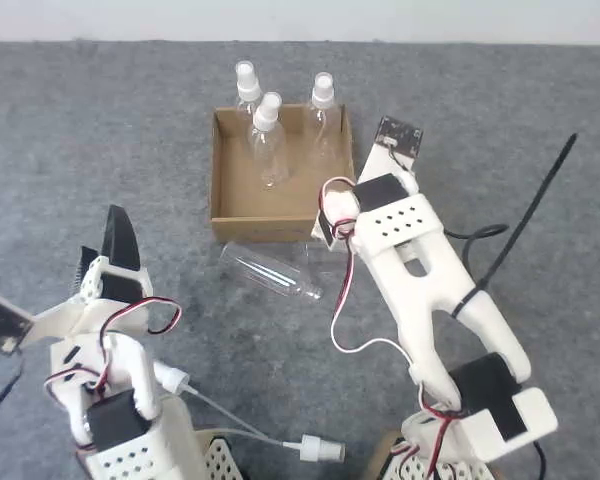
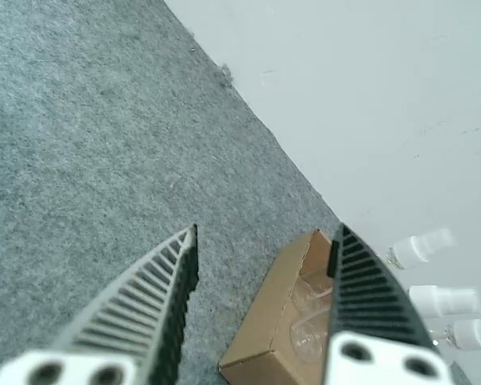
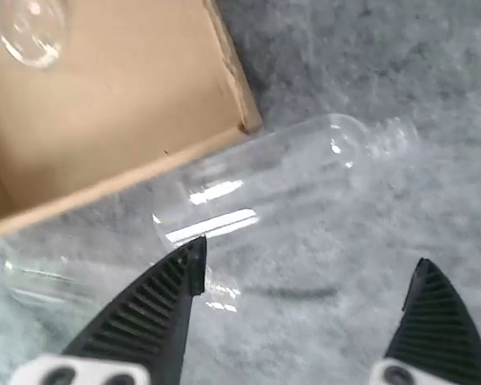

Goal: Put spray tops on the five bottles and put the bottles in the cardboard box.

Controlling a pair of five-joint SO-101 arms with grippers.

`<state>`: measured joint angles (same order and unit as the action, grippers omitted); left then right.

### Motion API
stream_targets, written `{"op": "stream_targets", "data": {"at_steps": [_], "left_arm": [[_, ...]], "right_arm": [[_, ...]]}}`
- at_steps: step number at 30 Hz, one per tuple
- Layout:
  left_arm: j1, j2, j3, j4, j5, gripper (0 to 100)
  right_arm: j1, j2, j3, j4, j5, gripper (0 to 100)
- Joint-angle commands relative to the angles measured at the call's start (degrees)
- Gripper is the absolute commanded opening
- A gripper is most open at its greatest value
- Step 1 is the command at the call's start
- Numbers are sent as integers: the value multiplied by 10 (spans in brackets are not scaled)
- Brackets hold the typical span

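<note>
- High view is showing you the cardboard box (image 1: 265, 228), with three capped bottles (image 1: 248, 90) (image 1: 270, 150) (image 1: 325, 125) standing toward its 12 o'clock side.
- Two uncapped bottles (image 1: 270, 270) (image 1: 325, 265) are lying on the tabletop (image 1: 80, 120) at the box's 6 o'clock.
- Your right gripper (image 3: 310, 255) is hanging over one of them, fingers (image 3: 144, 321) gaping wide and gripping nothing.
- Your left gripper (image 2: 267, 233) is sitting at the box's 8 o'clock, fingers (image 2: 144, 305) partly open and empty.
- Two loose spray tops (image 1: 175, 380) (image 1: 315, 450) are lying at 6 o'clock.

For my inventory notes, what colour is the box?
Brown; the cardboard box shows best in the high view.
</note>
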<state>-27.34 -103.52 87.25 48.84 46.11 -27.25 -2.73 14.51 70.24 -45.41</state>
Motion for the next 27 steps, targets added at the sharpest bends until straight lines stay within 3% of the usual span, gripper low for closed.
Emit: {"op": "stream_targets", "data": {"at_steps": [1,14,22,27], "left_arm": [[-3,-11,-7,-17,-4,247],[-3,-11,-7,-17,-4,247],[-3,-11,-7,-17,-4,247],[-3,-11,-7,-17,-4,247]], "right_arm": [[-3,7,-19,-25,-15,333],[8,160,-105,-27,-52,331],[39,189,-105,-22,-49,178],[52,189,-105,0,-47,170]]}}
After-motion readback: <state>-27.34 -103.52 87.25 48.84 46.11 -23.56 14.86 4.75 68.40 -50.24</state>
